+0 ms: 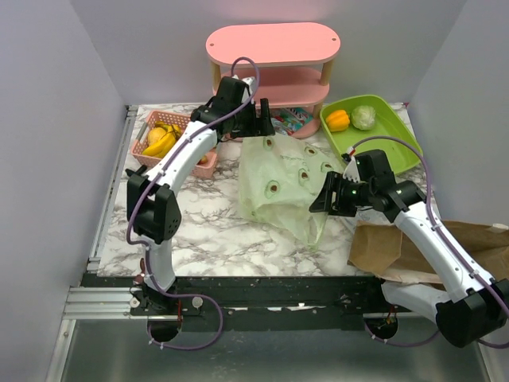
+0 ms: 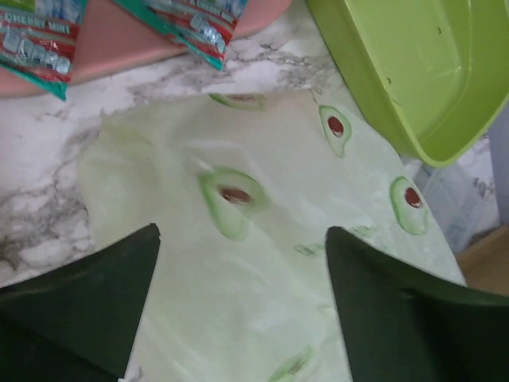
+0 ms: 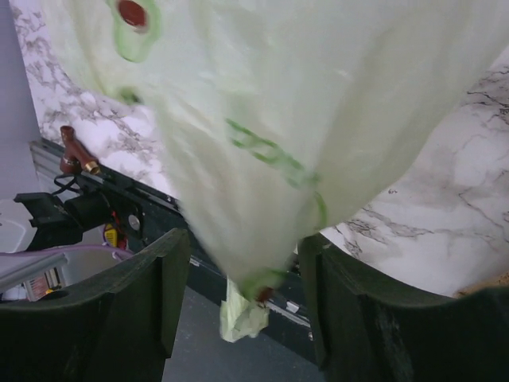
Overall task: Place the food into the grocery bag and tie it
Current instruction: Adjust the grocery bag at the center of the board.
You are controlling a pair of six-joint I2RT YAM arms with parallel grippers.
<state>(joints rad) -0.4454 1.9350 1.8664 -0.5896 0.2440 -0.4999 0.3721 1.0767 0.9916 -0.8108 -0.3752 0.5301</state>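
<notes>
The grocery bag [image 1: 285, 179] lies crumpled on the marble table, its avocado print up. My left gripper [image 1: 259, 121] hovers over the bag's far edge, open, with only bag plastic [image 2: 238, 278] below the fingers. My right gripper [image 1: 326, 199] is at the bag's near right corner, its jaws apart with a blurred fold of the bag [image 3: 262, 159] between them, brushing the right finger. Bananas [image 1: 163, 139] lie in a pink basket [image 1: 145, 127]. An orange pepper [image 1: 338, 119] and a pale leafy head [image 1: 363, 117] sit in the green tray [image 1: 390, 147]. Snack packets [image 2: 199, 28] lie on the shelf base.
A pink three-tier shelf [image 1: 274, 48] stands at the back, right behind the left gripper. A brown paper bag [image 1: 429, 247] lies flat at the near right under the right arm. The green tray's rim [image 2: 358, 87] is close to the bag's right side.
</notes>
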